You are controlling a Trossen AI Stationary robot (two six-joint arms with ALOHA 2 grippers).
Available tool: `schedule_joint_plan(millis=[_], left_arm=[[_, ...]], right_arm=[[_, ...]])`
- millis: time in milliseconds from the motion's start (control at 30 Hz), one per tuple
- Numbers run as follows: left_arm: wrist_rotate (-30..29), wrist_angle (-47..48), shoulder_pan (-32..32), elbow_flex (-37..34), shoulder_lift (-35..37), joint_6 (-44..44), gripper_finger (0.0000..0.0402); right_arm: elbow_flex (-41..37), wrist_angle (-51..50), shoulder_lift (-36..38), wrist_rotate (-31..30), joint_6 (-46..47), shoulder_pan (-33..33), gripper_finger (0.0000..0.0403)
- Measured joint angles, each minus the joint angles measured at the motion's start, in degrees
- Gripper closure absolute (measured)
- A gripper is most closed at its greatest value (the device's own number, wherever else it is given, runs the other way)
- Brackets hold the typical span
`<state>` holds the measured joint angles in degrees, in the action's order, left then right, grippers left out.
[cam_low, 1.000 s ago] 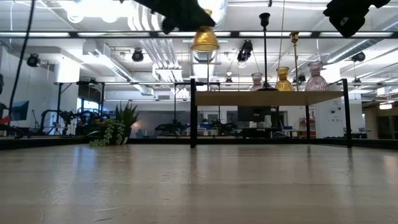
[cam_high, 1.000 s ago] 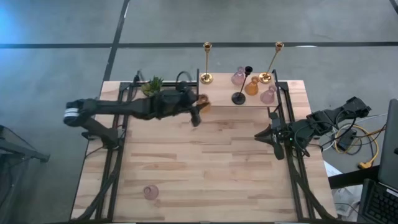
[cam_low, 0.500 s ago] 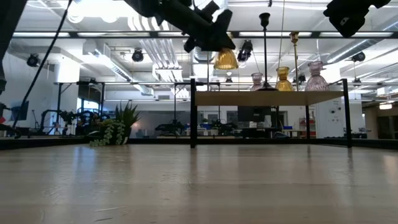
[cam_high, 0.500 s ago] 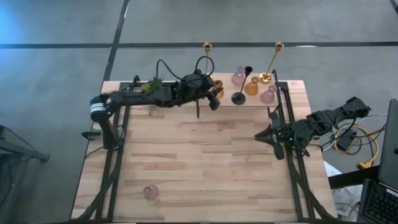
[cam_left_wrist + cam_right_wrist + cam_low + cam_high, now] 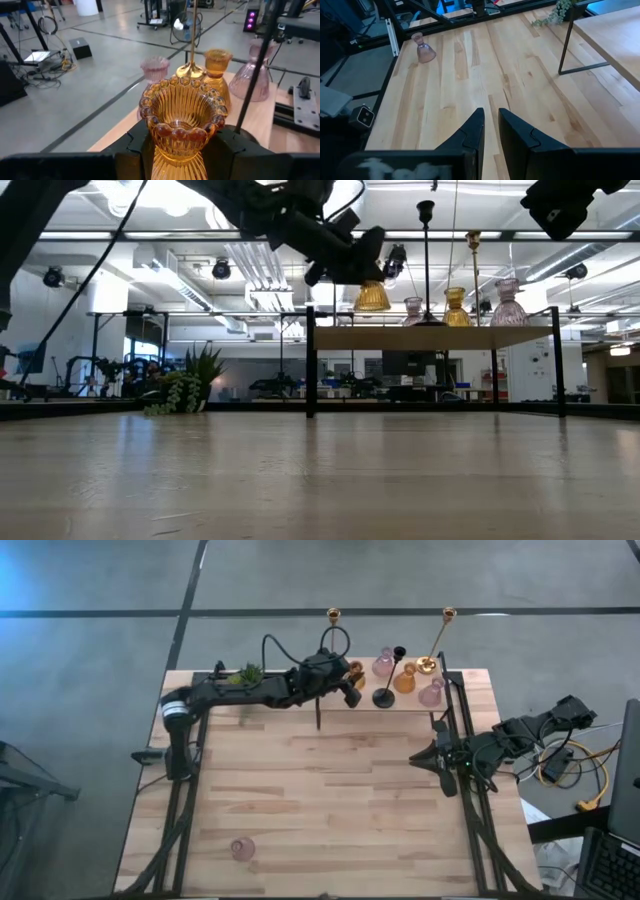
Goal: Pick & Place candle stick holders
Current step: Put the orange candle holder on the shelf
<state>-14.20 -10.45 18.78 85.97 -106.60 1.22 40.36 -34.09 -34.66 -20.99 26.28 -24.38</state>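
Holding a ribbed amber glass holder (image 5: 181, 120) between the left gripper (image 5: 352, 681) fingers, up over the raised shelf (image 5: 430, 337) at the table's far edge. Crowding just beyond it: a black stemmed holder (image 5: 386, 690), a second amber holder (image 5: 217, 70), pink glass holders (image 5: 254, 75) and tall gold sticks (image 5: 333, 638). Showing only from above and the right wrist: a lone pink holder (image 5: 242, 848) near the table's front left corner. Resting at the right edge, the right gripper (image 5: 490, 131), fingers nearly together, gripping nothing.
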Motion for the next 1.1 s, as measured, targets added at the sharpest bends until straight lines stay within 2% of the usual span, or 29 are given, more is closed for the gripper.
schedule_joint_plan(millis=[833, 1100], left_arm=[[-0.2, -5.1, 2.5, 1.2, -5.1, 1.0, 0.0277], [2.9, -5.5, 2.7, 1.5, -5.2, -1.7, 0.0277]], right_arm=[[0.0, 0.1, 0.0, 0.0, -0.2, 0.0, 0.0355], [0.0, 0.1, 0.0, 0.0, -0.4, 0.0, 0.0355]])
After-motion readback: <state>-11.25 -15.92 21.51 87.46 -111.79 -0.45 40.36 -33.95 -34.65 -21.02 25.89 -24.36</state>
